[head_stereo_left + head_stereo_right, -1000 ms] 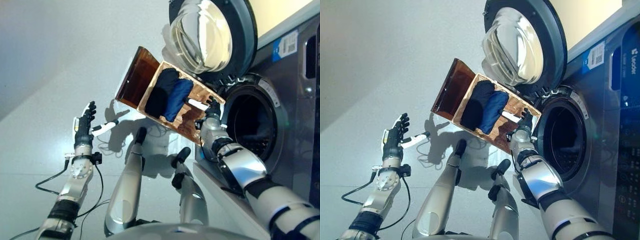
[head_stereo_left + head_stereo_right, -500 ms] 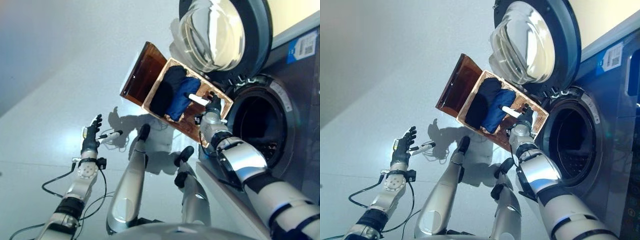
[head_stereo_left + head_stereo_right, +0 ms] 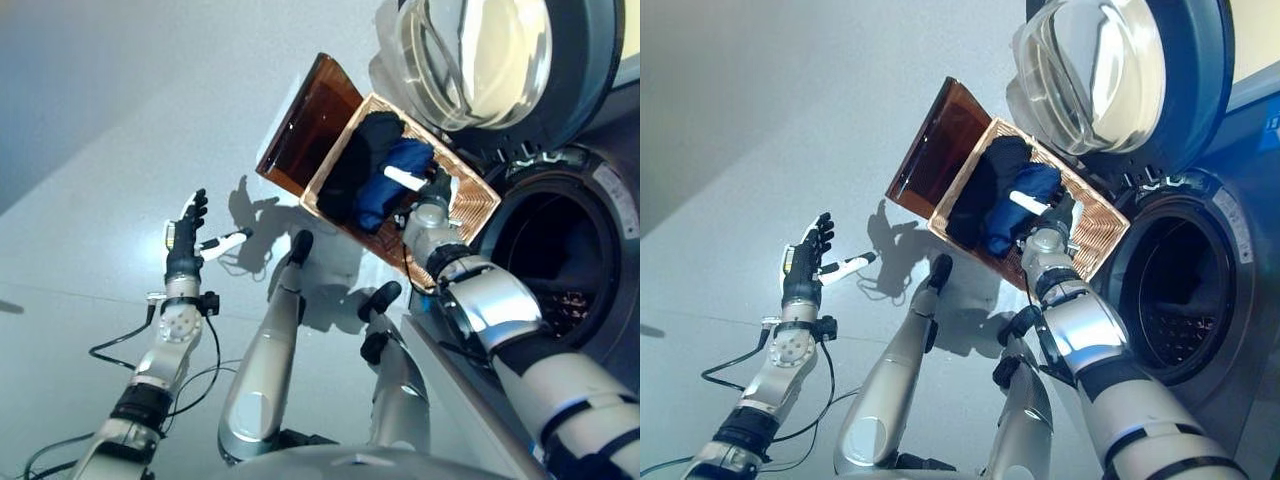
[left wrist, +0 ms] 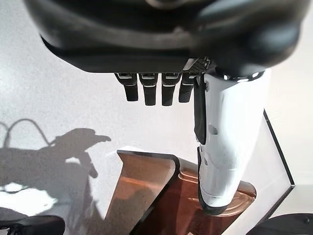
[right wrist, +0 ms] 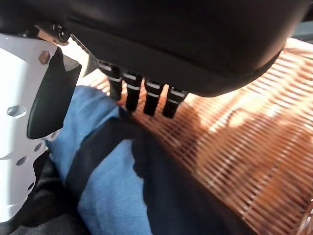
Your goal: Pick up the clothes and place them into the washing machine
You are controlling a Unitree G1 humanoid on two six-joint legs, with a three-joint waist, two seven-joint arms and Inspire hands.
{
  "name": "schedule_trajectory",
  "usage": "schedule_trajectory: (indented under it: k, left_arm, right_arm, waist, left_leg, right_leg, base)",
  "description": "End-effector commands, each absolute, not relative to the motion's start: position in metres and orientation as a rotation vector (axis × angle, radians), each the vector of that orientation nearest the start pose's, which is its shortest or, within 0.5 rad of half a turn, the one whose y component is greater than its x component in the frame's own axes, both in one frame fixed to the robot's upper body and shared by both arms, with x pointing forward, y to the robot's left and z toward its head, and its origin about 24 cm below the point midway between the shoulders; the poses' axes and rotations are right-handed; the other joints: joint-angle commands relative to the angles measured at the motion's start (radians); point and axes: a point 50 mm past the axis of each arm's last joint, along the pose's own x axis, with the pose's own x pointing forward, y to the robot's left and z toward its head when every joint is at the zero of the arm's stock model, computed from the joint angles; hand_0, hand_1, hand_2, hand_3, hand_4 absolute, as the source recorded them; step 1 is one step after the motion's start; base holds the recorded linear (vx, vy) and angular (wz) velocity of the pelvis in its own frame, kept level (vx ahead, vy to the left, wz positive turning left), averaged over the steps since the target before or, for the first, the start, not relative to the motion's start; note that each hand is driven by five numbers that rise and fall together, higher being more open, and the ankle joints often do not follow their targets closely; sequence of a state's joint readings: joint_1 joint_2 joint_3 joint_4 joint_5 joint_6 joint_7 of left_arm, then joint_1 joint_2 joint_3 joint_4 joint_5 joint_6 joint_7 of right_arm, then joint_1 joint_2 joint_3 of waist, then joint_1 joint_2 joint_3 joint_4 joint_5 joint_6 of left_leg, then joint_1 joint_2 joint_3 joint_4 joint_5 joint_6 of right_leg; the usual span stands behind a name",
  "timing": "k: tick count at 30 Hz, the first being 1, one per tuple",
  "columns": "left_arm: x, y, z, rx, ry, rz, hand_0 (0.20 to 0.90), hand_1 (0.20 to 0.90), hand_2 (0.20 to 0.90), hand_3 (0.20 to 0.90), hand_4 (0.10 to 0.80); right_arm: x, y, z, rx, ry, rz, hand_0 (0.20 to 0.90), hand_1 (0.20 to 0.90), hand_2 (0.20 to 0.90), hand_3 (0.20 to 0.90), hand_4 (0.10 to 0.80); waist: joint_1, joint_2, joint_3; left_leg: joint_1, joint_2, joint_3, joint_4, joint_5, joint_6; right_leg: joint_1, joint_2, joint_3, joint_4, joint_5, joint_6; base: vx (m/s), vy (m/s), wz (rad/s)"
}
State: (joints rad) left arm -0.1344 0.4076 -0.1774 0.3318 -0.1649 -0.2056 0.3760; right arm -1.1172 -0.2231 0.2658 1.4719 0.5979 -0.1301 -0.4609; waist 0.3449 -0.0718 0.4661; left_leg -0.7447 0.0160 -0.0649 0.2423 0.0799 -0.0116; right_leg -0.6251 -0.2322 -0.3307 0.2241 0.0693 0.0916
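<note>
Clothes not yet gripped: risk of a partial grab

Clothes (image 3: 380,180), dark and blue, lie in the wicker basket (image 3: 470,205) beside the washing machine (image 3: 590,260). Your right hand (image 3: 432,200) hovers spread above the blue one; closing early may snag one layer. Left hand (image 3: 185,235) idles, spread, over the floor.

No readable text in any view. Washing machine (image 3: 1200,300) has a blue sticker (image 3: 1272,133) at its front edge, cut off by the frame, print too small to read.
</note>
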Motion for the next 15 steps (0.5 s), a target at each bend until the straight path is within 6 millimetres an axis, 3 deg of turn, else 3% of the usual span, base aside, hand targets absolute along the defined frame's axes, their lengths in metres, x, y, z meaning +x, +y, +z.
schedule_trajectory:
  k: [1, 8, 10, 11, 13, 14, 15]
  left_arm:
    - [0.262, 0.227, 0.06, 0.28, -0.198, 0.278, 0.9, 0.9, 0.9, 0.9, 0.8]
    - [0.26, 0.23, 0.063, 0.282, -0.213, 0.296, 0.9, 0.9, 0.9, 0.9, 0.8]
    - [0.26, 0.23, 0.064, 0.286, -0.22, 0.299, 0.9, 0.9, 0.9, 0.9, 0.8]
    - [0.259, 0.23, 0.064, 0.287, -0.223, 0.3, 0.9, 0.9, 0.9, 0.9, 0.8]
    - [0.259, 0.231, 0.065, 0.289, -0.225, 0.303, 0.9, 0.9, 0.9, 0.9, 0.8]
    - [0.259, 0.231, 0.065, 0.29, -0.226, 0.303, 0.9, 0.9, 0.9, 0.9, 0.8]
    - [0.259, 0.231, 0.065, 0.288, -0.225, 0.305, 0.9, 0.9, 0.9, 0.9, 0.8]
  right_arm:
    - [0.405, -0.197, 0.117, -0.044, 0.17, -0.563, 0.9, 0.9, 0.9, 0.9, 0.8]
    - [0.406, -0.202, 0.125, -0.066, 0.161, -0.588, 0.9, 0.9, 0.9, 0.9, 0.8]
    - [0.407, -0.205, 0.127, -0.063, 0.155, -0.601, 0.82, 0.82, 0.82, 0.82, 0.743]
    - [0.407, -0.208, 0.13, -0.06, 0.15, -0.613, 0.713, 0.713, 0.713, 0.713, 0.667]
    - [0.408, -0.211, 0.135, -0.062, 0.139, -0.624, 0.713, 0.713, 0.713, 0.713, 0.667]
    - [0.408, -0.213, 0.137, -0.062, 0.138, -0.63, 0.269, 0.269, 0.269, 0.269, 0.349]
    - [0.408, -0.214, 0.139, -0.063, 0.136, -0.635, 0.2, 0.2, 0.2, 0.2, 0.3]
  waist:
    - [0.016, 0.023, -0.016]
    - [0.019, 0.038, -0.009]
    - [0.02, 0.043, -0.005]
    - [0.022, 0.046, -0.002]
    - [0.023, 0.05, 0.003]
    - [0.023, 0.055, 0.007]
    - [0.023, 0.06, 0.01]
  left_leg:
    - [-0.138, -0.034, 0.042, 0.112, -0.128, -0.039]
    - [-0.153, -0.035, 0.038, 0.115, -0.127, -0.037]
    - [-0.155, -0.035, 0.039, 0.112, -0.124, -0.038]
    - [-0.159, -0.034, 0.04, 0.11, -0.122, -0.037]
    - [-0.165, -0.034, 0.04, 0.11, -0.12, -0.037]
    - [-0.169, -0.035, 0.039, 0.11, -0.119, -0.037]
    - [-0.172, -0.034, 0.041, 0.111, -0.118, -0.036]
  right_leg:
    - [0.053, -0.046, 0.024, -0.002, -0.088, 0.004]
    - [0.034, -0.049, 0.026, 0.008, -0.092, 0.003]
    - [0.028, -0.05, 0.027, 0.012, -0.093, 0.003]
    - [0.025, -0.051, 0.027, 0.013, -0.094, 0.003]
    - [0.018, -0.052, 0.027, 0.015, -0.095, 0.003]
    - [0.012, -0.053, 0.028, 0.02, -0.095, 0.004]
    - [0.005, -0.054, 0.029, 0.026, -0.096, 0.004]
  base:
    - [0.0, 0.0, 0.0]
    - [-0.001, 0.003, 0.01]
    - [-0.01, 0.018, 0.03]
    - [-0.007, 0.001, 0.04]
    - [-0.014, 0.015, 0.06]
    - [-0.023, 0.03, 0.06]
    - [-0.017, 0.017, 0.05]
